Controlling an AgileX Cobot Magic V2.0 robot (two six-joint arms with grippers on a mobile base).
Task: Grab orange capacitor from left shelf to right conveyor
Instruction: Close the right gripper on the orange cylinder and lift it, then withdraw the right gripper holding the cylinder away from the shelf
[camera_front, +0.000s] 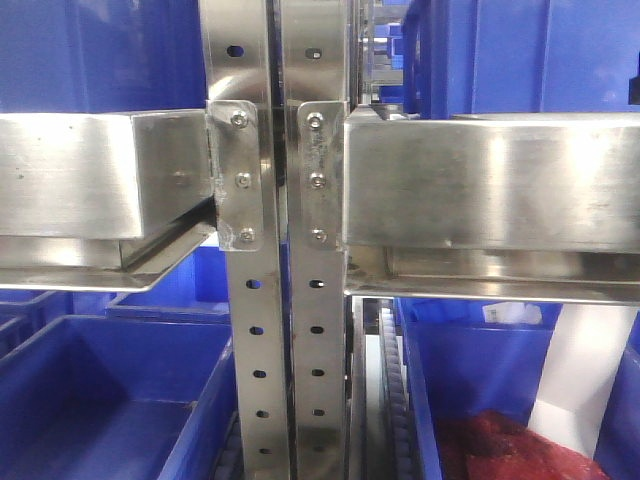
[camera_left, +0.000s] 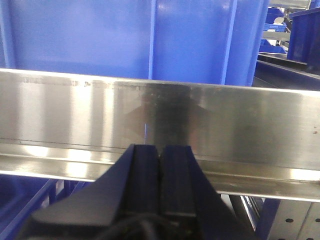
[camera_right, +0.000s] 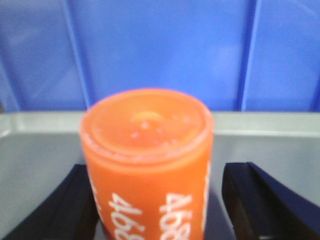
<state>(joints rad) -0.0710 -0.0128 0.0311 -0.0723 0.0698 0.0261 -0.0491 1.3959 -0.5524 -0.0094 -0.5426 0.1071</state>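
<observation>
Right wrist view: the orange capacitor (camera_right: 147, 165) is standing upright at lower centre, axis vertical, inside the parted right pincer (camera_right: 159, 172); the left pincer (camera_left: 160, 150) is pressing together.

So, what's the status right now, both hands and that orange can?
Left hand shut, empty, facing shelf beam. Right hand open, straddling upright orange capacitor, gap on one side. Nothing seen in the way.
</observation>
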